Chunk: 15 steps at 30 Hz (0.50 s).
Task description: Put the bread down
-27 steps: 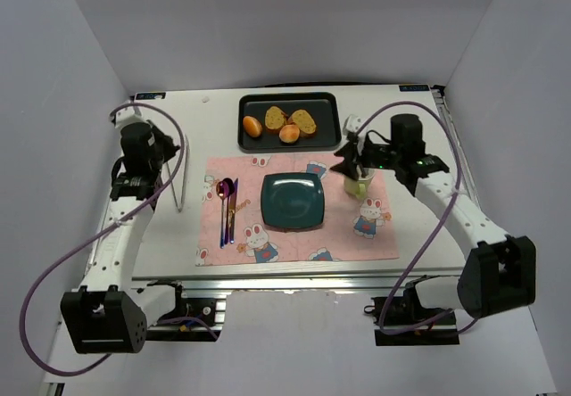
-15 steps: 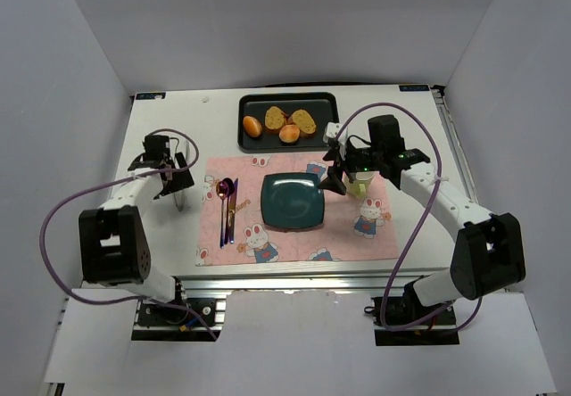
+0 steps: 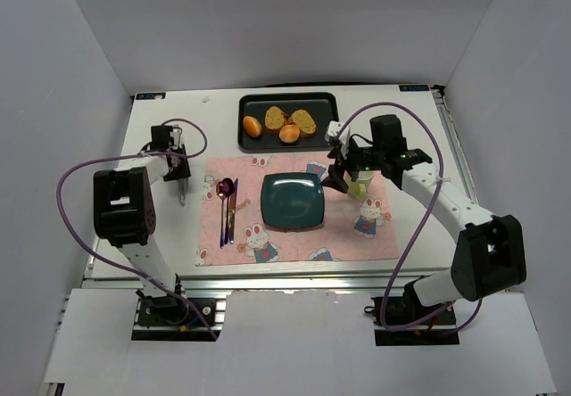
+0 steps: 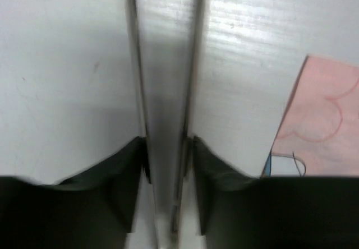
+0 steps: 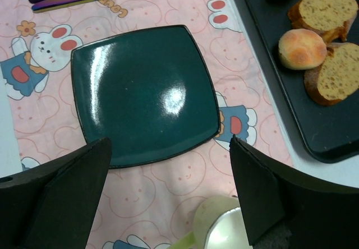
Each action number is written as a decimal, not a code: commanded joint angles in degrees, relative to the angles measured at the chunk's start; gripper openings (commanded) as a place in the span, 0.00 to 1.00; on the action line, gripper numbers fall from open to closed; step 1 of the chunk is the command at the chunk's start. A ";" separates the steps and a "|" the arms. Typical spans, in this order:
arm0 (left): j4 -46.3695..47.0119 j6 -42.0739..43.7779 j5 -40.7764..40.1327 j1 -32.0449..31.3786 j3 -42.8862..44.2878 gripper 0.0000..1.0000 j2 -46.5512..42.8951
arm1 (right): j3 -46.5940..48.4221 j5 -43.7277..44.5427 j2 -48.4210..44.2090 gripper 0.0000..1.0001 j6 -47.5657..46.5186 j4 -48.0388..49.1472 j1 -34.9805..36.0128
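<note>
The bread [image 3: 288,133] is a small golden-orange bun lying in the black tray [image 3: 332,128] at the back; it also shows in the right wrist view [image 5: 302,48]. The teal plate [image 3: 293,201] lies bare on the pink placemat [image 3: 357,235], and is seen below the right wrist [image 5: 145,95]. My right gripper [image 3: 337,175] is open and empty, and hovers [image 5: 169,141] over the plate's right edge, next to the cup. My left gripper [image 3: 179,175] is low on the table left of the mat, its jaws against both sides of a pair of metal tongs.
Two toasted slices [image 3: 304,120] and a smooth orange round piece [image 3: 252,126] share the tray. A pale green cup [image 3: 359,179] stands right of the plate, just under my right wrist [image 5: 230,226]. Purple cutlery [image 3: 228,204] lies on the mat left of the plate.
</note>
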 commanded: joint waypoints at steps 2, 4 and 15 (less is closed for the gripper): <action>-1.02 0.97 5.53 1.31 -0.56 0.34 4.04 | -0.13 0.63 -2.48 0.89 -1.13 0.11 -1.83; 0.38 0.53 5.09 1.31 -2.92 0.24 2.55 | -0.04 0.63 -2.65 0.90 -1.22 0.02 -2.70; 5.55 -26.56 14.49 -7.82 4.27 0.17 -16.70 | 0.92 0.45 -2.92 0.89 0.98 1.16 -5.34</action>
